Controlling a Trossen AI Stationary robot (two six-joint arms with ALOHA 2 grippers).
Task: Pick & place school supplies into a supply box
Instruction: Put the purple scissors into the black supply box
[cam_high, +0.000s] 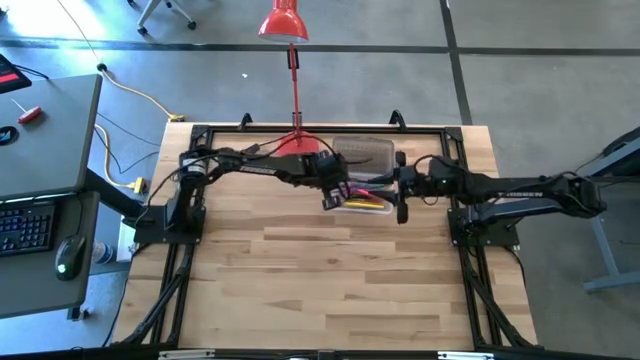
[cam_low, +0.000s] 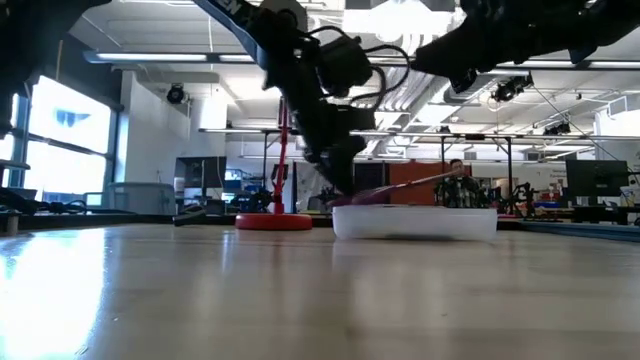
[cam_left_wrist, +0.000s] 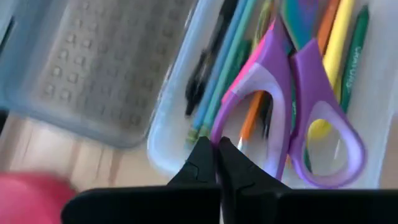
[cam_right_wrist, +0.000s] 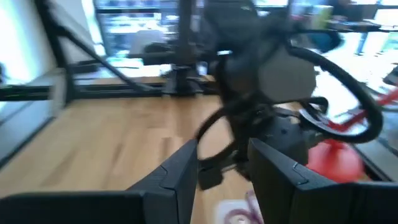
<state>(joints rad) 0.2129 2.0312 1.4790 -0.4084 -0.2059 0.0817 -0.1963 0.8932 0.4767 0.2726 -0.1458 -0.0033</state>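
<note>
Left pincer (cam_left_wrist: 217, 149) clenched, holding scissors by a handle loop, over box (cam_left_wrist: 163, 149) edge; their long axis running away; R pincer (cam_right_wrist: 222, 163) released, farther off.

The left arm reaches in from the left side of the table toward its far middle, wrist bent downward, and the left gripper (cam_left_wrist: 217, 152) has its two dark fingertips pressed together. The right arm stretches in from the right at about the same depth, and the right gripper (cam_right_wrist: 224, 165) faces the left arm with its fingers spread apart.
</note>
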